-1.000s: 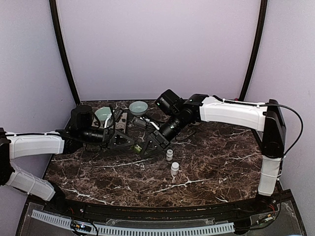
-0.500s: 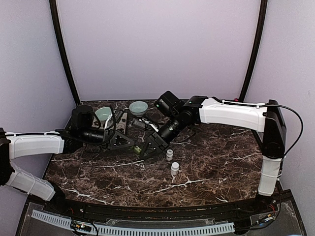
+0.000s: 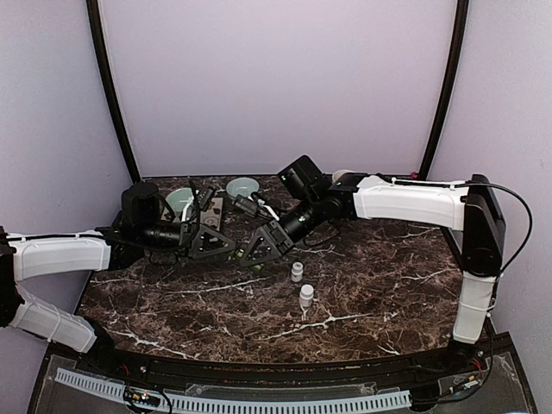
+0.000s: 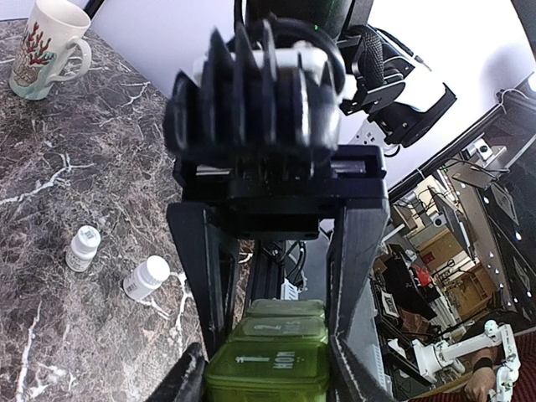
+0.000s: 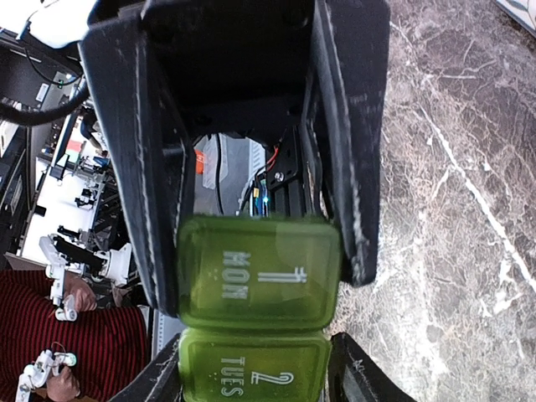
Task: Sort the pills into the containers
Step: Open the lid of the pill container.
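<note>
The containers are a translucent green row of lidded compartments marked MON and TUES, held off the table between my two grippers, which face each other tip to tip. My left gripper is shut on the MON end. My right gripper straddles the TUES compartment with its jaws slightly off the sides. In the top view the left gripper and right gripper meet left of centre, hiding the box. No loose pills show.
Two small white bottles stand on the marble just right of the grippers. Two pale teal bowls sit at the back left. A cream mug stands far off in the left wrist view.
My right gripper's jaws have widened around the green box, and its wrist has lifted and shifted slightly back-left. The left arm and the bottles stay put.
</note>
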Robot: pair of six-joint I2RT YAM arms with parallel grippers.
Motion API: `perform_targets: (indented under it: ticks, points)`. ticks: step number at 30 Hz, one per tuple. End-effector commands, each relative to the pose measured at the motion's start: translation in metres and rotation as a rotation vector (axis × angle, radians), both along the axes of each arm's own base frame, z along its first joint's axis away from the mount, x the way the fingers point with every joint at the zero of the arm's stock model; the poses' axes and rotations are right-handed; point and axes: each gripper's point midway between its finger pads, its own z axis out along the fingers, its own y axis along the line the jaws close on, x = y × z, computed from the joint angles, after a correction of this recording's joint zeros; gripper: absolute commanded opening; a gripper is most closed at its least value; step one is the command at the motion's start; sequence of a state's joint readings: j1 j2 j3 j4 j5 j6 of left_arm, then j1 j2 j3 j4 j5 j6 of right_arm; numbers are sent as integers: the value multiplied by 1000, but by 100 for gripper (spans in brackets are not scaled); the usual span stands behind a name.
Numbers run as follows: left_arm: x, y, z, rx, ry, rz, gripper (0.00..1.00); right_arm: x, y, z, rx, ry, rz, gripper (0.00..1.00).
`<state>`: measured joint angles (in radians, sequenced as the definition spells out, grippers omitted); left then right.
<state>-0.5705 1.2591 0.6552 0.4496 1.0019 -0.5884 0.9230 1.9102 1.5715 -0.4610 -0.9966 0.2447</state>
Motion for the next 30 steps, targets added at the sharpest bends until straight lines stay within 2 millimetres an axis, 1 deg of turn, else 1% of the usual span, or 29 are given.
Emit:
perform_targets:
  ticks: [1,5,8,10,13,18,21,24,27,30]
  points:
    - [-7,1,12,-36,-43,-18,24,5,2,27,83,-16,-7,55]
    - [-7,1,11,-34,-45,-16,24,8,3,29,87,-9,-19,54]
    - [-6,1,11,-37,-48,-13,24,8,4,28,84,-4,-19,51]
    - [-6,1,12,-40,-50,-14,24,9,4,28,83,-2,-21,44]
    - [-5,1,12,-41,-51,-9,24,9,5,27,81,3,-19,29]
    - [-3,0,15,-48,-56,-6,24,9,6,26,77,4,-21,16]
    - [-3,-1,15,-50,-51,-6,25,10,7,26,77,0,-24,11]
    - [-1,-1,13,-42,-33,-3,29,14,7,24,62,-27,-34,6]
    - [1,-2,10,-27,-15,-2,32,17,8,20,32,-60,-45,0]
    - [4,-4,9,-8,0,3,32,19,10,14,-6,-115,-45,0]
